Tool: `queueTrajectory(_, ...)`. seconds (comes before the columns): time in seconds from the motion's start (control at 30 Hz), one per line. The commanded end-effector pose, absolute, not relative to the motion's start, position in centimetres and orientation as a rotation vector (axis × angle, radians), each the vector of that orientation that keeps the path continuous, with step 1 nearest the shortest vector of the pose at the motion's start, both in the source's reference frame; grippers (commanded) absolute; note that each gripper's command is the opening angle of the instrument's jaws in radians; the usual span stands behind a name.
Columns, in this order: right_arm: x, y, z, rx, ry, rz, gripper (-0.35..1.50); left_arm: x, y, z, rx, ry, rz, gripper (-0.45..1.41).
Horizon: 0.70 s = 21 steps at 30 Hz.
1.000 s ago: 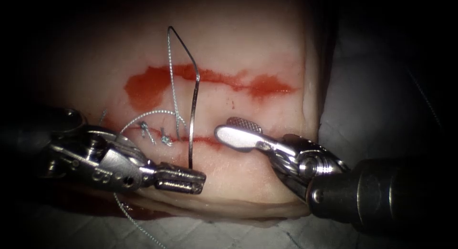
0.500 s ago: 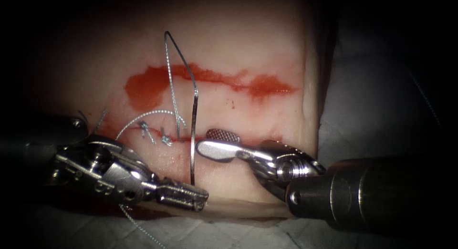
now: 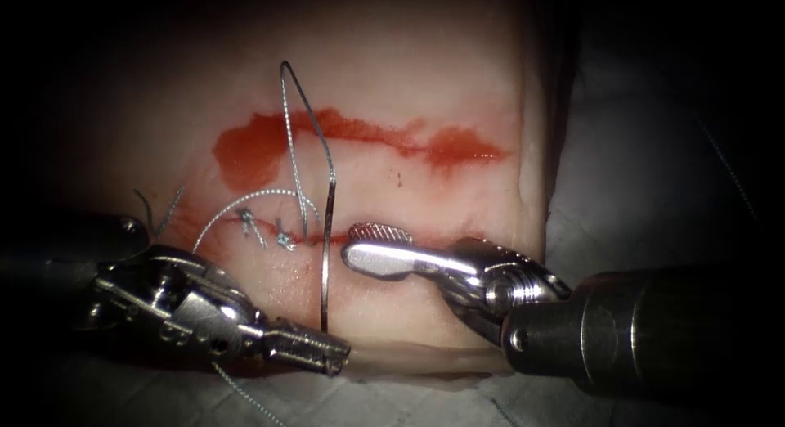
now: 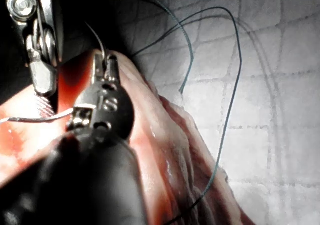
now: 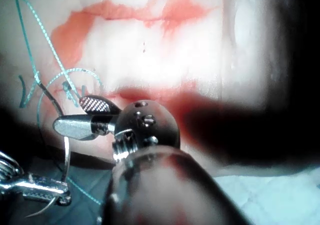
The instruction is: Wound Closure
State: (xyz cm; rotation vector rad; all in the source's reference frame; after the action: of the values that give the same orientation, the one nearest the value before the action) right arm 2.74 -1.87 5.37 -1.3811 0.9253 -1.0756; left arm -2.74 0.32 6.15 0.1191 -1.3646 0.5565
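Needle is clamped near its pointed end by the shut jaws of the left tool at lower left, free of the tissue, body standing up across the cut w/ thread trailing from its top. Right tool, lower right, is held w/ jaws apart, empty, tips just right of the needle at the cut. Judged a needle hand-over/re-grip step; shafts are angled in low from both lower corners.
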Motion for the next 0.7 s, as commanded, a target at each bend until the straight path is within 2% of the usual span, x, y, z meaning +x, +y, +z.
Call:
queueTrajectory(0.03,2.86,-1.87,5.44,-1.391,0.924,-1.069,0.38,-2.80,0.32,6.19,0.121,-1.368,0.562,-0.45)
queueTrajectory(0.6,3.02,-1.84,5.46,-1.434,0.963,-1.051,0.26,-2.85,0.25,6.20,0.143,-1.384,0.581,-0.45)
queueTrajectory(0.7,3.05,-1.84,5.46,-1.434,0.964,-1.052,0.09,-2.86,0.28,6.19,0.150,-1.386,0.577,-0.45)
